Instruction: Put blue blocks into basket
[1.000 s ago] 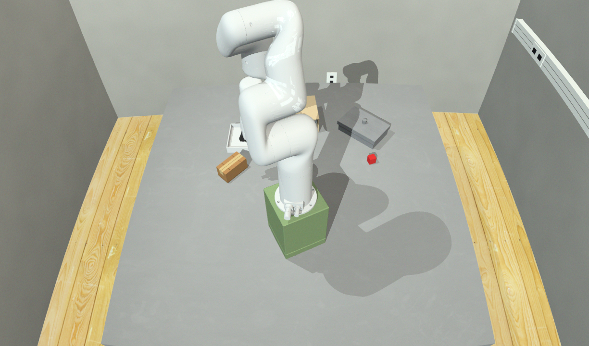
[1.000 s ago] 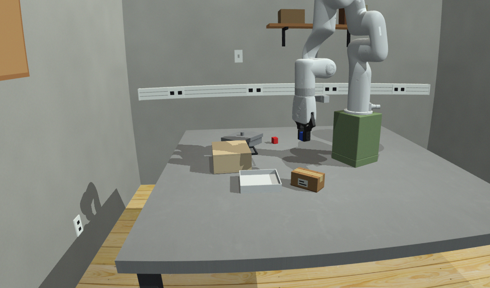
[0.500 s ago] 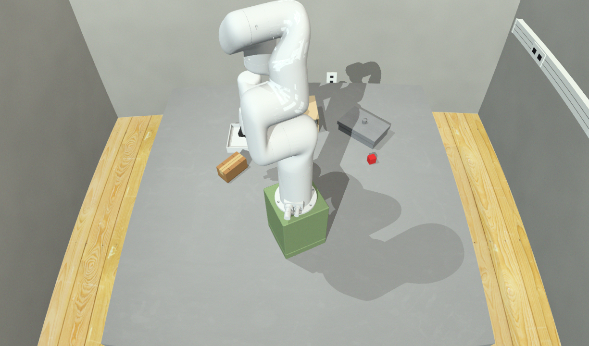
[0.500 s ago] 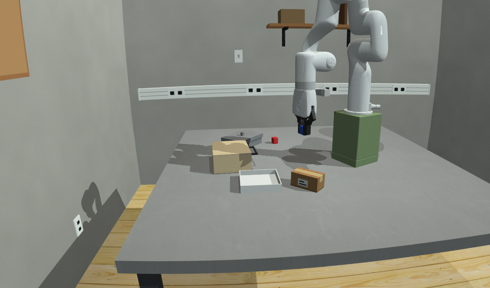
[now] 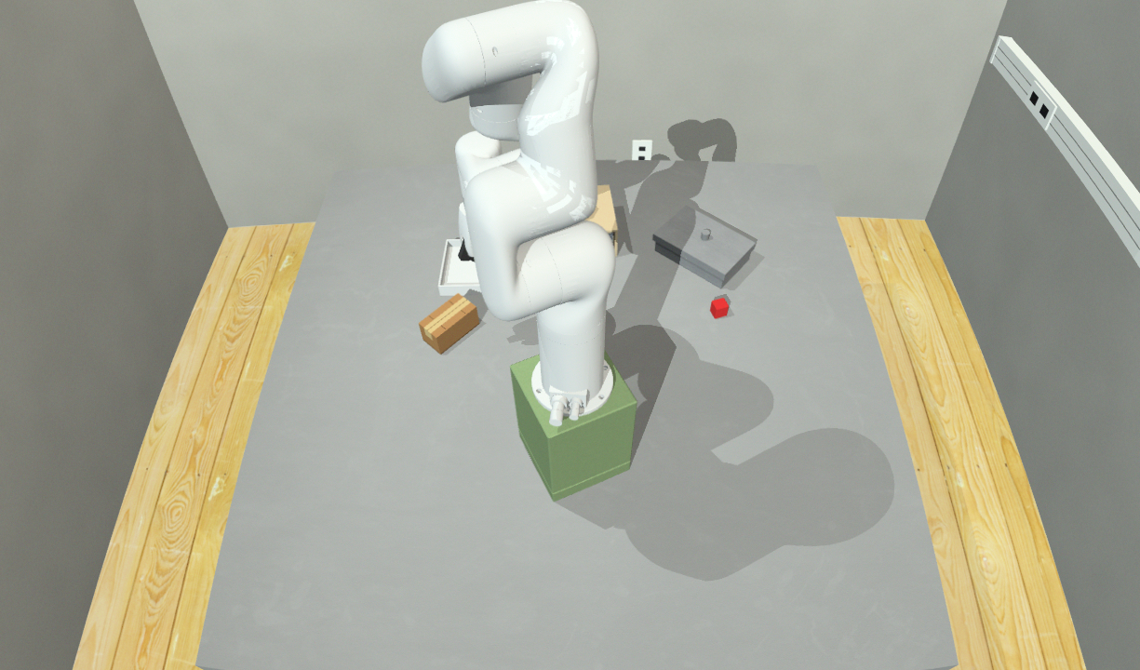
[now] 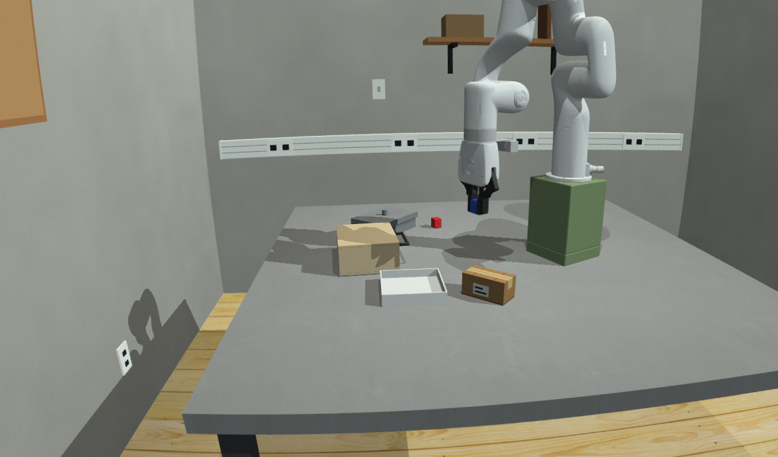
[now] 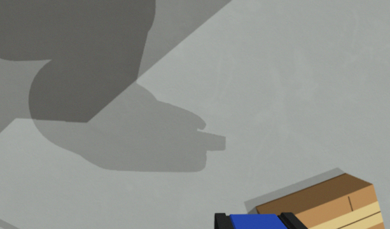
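Claw [image 5: 465, 251] [image 6: 477, 205] [image 7: 258, 221], black and angular, is seen closed on a smooth blue block [image 6: 474, 205] [image 7: 256, 221], which is pinched between its fingers and held above the table, right of centre in the exterior frame. The claw is carried by a glossy white arm [image 5: 556, 108] [image 6: 570, 125] of rounded tubes, bolted to a matte green pedestal [image 5: 590, 458] [image 6: 593, 227].

A brown carton [image 5: 449, 323] [image 6: 488, 285] [image 7: 322, 203], banded with pale tape, is set at lower centre-right of the exterior frame. Just beside it is placed a shallow, square-cornered white basket [image 6: 414, 299] [image 5: 459, 290]. A light wooden cabinet [image 6: 367, 258] [image 5: 604, 207], boxy and finely grained, is seen left of centre in the exterior frame. A dull grey metal box [image 5: 694, 265] [image 6: 402, 223] is topped by its flat lid [image 5: 681, 231] [image 6: 374, 217] with a small round knob, right of centre in the top frame; a small red cube [image 5: 719, 308] [image 6: 435, 222] is placed near it. All are borne by a smooth grey table [image 5: 390, 516] [image 6: 437, 364] [image 7: 309, 95].

By the exterior view the basket's pale inner floor is shown, and a black handle [image 6: 404, 238] beyond the cabinet; by the top view the cabinet is mostly hidden behind the arm. The blue block is hidden from above, but its flat blue face is shown by the wrist view at the bottom edge.
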`<state>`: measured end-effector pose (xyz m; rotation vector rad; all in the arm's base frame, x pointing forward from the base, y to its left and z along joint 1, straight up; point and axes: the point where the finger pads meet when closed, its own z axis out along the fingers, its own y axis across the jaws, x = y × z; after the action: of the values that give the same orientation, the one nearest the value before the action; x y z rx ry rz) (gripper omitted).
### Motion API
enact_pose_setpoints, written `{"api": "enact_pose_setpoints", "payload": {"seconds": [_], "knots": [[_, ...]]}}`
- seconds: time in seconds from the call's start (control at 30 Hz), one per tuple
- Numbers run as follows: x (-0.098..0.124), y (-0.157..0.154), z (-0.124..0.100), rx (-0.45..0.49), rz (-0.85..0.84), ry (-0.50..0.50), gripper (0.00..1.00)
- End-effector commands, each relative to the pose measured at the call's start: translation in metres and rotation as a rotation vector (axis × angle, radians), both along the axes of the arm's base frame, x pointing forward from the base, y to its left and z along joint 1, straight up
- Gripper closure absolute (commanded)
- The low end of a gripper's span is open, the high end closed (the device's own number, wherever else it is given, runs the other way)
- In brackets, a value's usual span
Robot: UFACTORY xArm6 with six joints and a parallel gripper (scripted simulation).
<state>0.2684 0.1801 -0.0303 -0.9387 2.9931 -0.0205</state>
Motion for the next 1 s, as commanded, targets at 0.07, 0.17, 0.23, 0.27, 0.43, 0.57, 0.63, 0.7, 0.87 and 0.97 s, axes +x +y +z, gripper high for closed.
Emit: {"api": "enact_pose_setpoints", "payload": {"seconds": [0.07, 0.17, 0.23, 0.27, 0.43, 0.57, 0.63, 0.7, 0.87, 0.97], "knots": [[0.027, 0.018, 0.001, 0.002, 0.241, 0.006, 1.0], [0.049, 0.033, 0.002, 0.0, 0.42, 0.006, 1.0], [0.065, 0.044, 0.002, -0.003, 0.512, 0.002, 1.0], [0.073, 0.049, 0.002, -0.005, 0.56, -0.001, 1.0], [0.113, 0.078, 0.002, -0.018, 0.798, -0.022, 1.0], [0.128, 0.088, 0.002, -0.025, 0.969, -0.033, 1.0], [0.141, 0.097, 0.001, -0.032, 1.043, -0.041, 1.0], [0.153, 0.106, 0.001, -0.04, 1.134, -0.047, 1.0], [0.173, 0.12, 0.0, -0.057, 1.36, -0.059, 1.0], [0.179, 0.125, 0.0, -0.064, 1.493, -0.057, 1.0]]}}
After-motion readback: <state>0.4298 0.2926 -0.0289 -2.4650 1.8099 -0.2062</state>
